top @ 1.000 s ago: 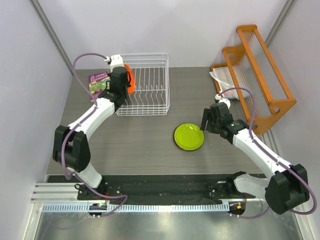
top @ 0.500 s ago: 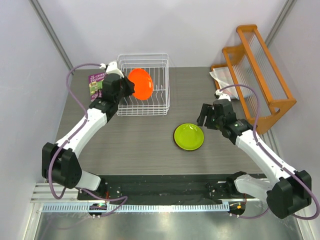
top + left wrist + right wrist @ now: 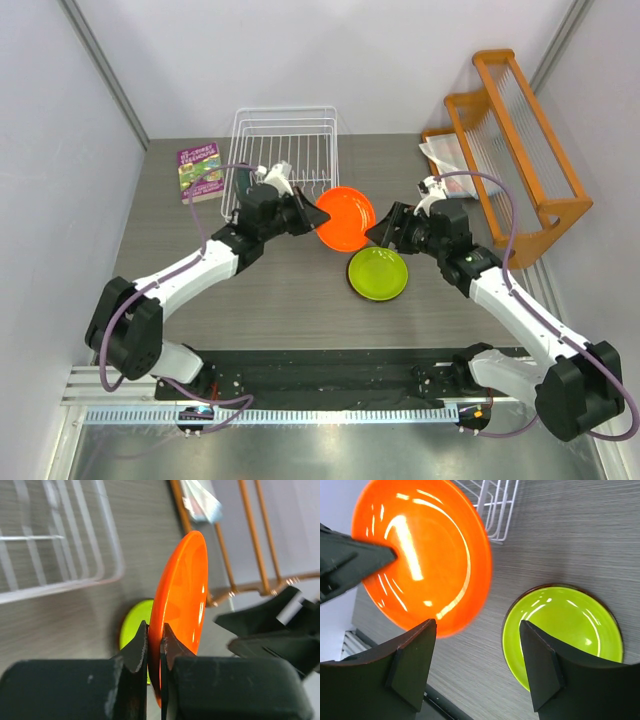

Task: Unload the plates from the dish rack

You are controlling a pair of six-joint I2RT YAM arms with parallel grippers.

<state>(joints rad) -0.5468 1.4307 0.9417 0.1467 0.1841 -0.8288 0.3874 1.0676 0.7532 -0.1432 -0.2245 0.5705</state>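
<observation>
Your left claw clamps the glossy round orange plate; right claw gapes beside it, above round lime-green plate; white wire rack at far edge

From my station the overhead feed is bright and evenly lit from above, sharp edge to edge, with only soft shadows under the arms toward the middle of the counter. On the right wrist feed, long white streaks of glare run across the orange plate and fainter ones across the green plate. The right gripper's fingers show as dark, soft silhouettes. On the left wrist feed the plate's rim is crisp, but the dish rack behind it is smeared and out of focus.
</observation>
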